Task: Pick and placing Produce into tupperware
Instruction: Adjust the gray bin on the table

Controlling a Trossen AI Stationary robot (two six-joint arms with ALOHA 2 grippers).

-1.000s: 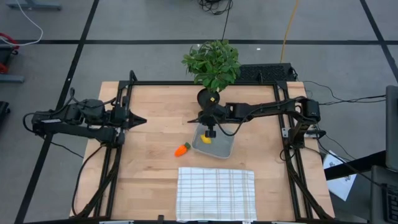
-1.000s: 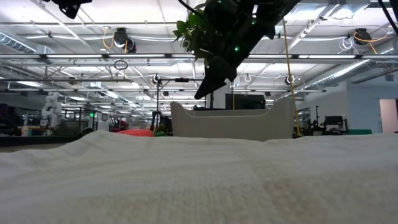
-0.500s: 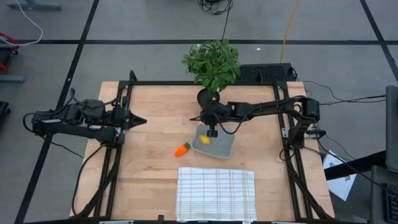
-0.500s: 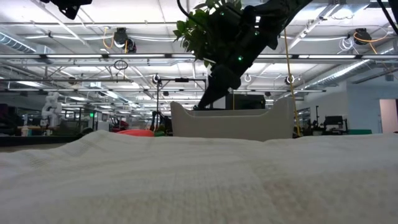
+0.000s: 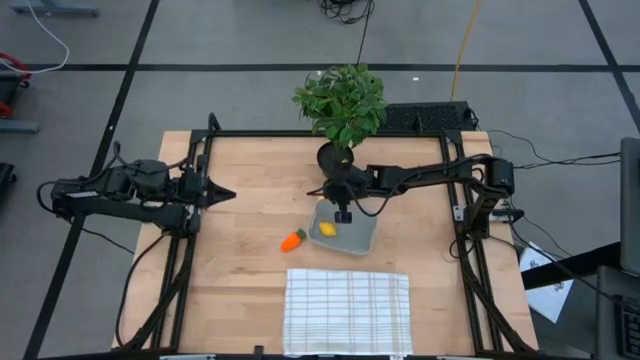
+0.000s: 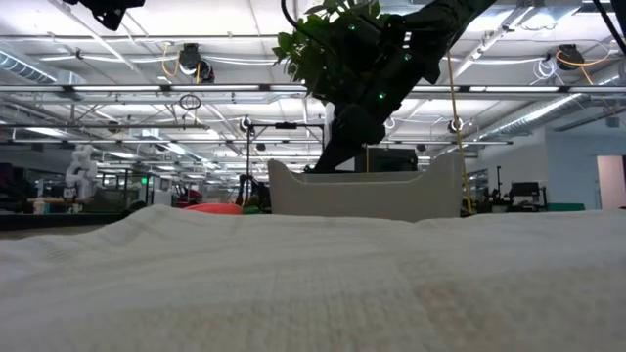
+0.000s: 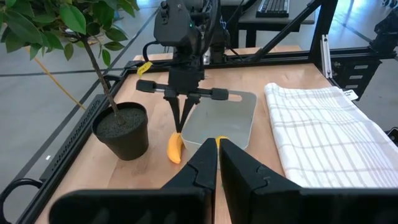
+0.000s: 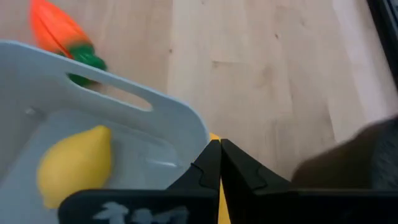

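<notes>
The clear tupperware (image 5: 360,240) sits mid-table with the round yellow lemon (image 5: 327,229) lying on its floor. The orange carrot (image 5: 292,240) lies on the wood just left of it. My right gripper (image 5: 342,214) points down over the tupperware's far-left corner, shut and empty above the yellow banana (image 7: 176,148), which the high view hides under the gripper. In the right wrist view the lemon (image 8: 74,165) shows inside the tupperware and the carrot (image 8: 62,34) past its rim (image 8: 93,81). My left gripper (image 5: 228,192) waits, shut, at the table's left side. My right gripper holds nothing, its shut fingertips just above the banana, coming from above and pointing down. The banana lies on the table below the fingertips beside the tupperware's far-left corner. Only a yellow sliver (image 8: 214,136) shows in the wrist view.
A leafy potted plant (image 5: 340,105) stands at the far edge, its pot (image 7: 121,130) close behind my right gripper. A white checked cloth (image 5: 347,310) lies at the near edge in front of the tupperware. Bare wood stretches between the carrot and my left gripper.
My right gripper has come down a little toward the tupperware's far rim, staying shut. The lemon has shifted a little toward the tupperware's near side. Nothing else has moved.
</notes>
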